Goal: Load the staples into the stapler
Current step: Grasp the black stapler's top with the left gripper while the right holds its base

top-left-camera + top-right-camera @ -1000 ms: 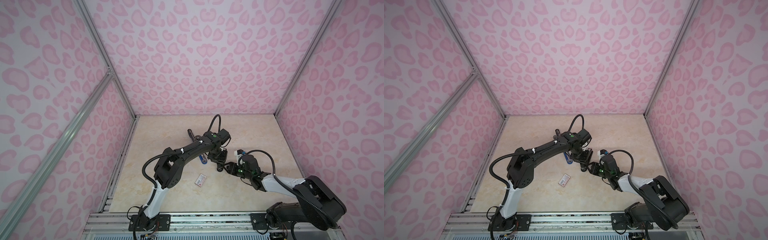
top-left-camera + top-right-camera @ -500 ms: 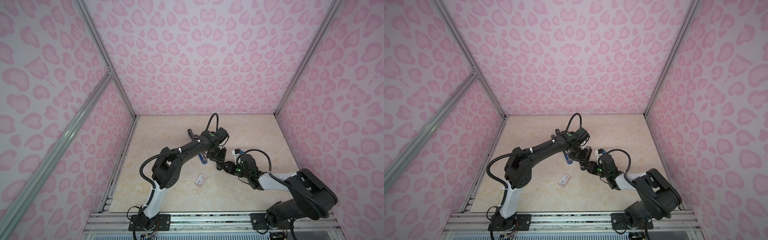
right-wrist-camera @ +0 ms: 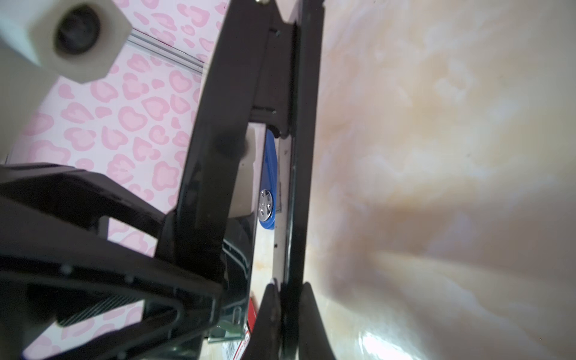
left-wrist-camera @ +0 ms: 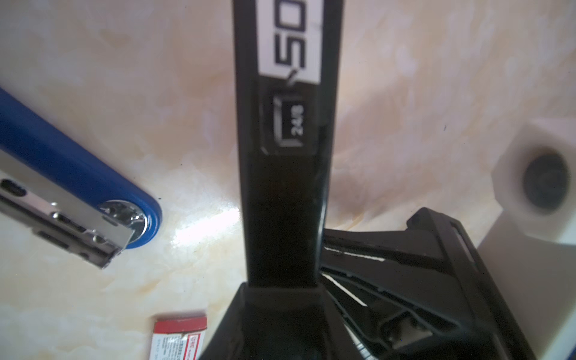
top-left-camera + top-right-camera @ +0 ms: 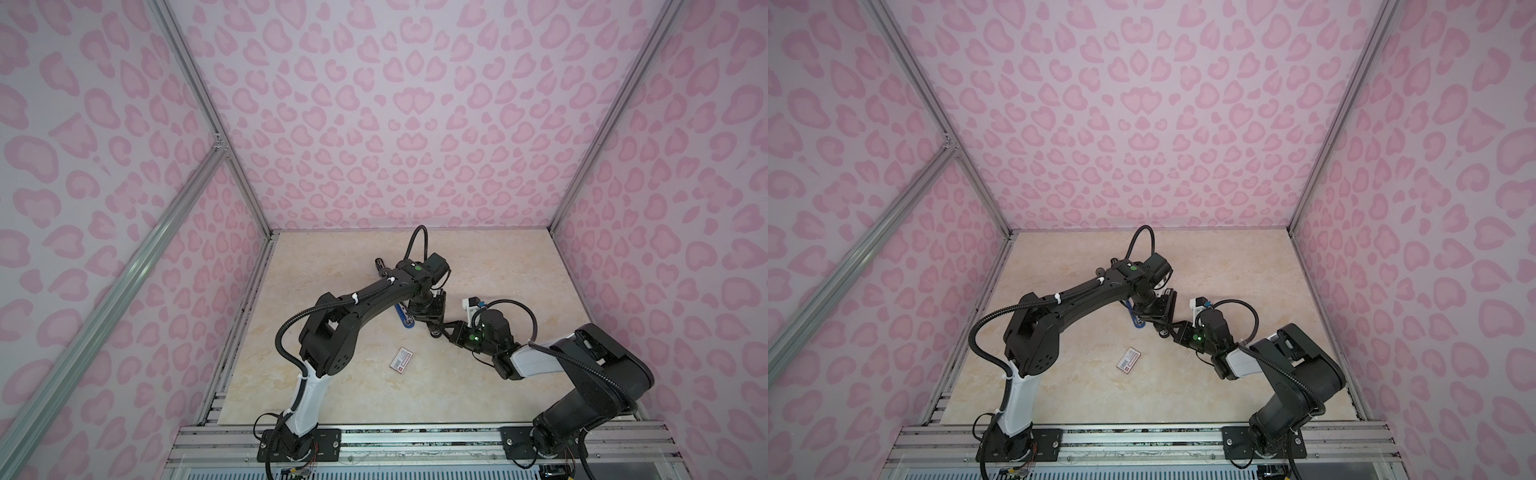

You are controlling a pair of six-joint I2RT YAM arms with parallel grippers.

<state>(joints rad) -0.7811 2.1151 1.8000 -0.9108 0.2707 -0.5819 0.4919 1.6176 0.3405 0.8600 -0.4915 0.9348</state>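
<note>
Our left gripper is clamped, as we read it, on the broad arm of the long black plastic stapler with the white "50" label, which runs out from between its fingers in the left wrist view. The right gripper has its jaws pressed together on that stapler's thin second arm, seen edge-on in the right wrist view. Beneath them we see the beige marbled tabletop. The two grippers meet over its middle, holding the black stapler spread into a narrow V about its hinge; whether its far end rests on the table we cannot tell. At about nine o'clock from that meeting point in both top views lies the blue-based stapler, apart from both grippers, with its bare silvery metal magazine on top. At about eight o'clock, farther off, lies the small white-and-red barcoded box sleeve. We cannot find silvery-grey staple strips in any view. We judge the opening step to be in hand or done and the loading itself not begun: a strip must be found, picked up and laid in the channel, and the stapler shut.
</note>
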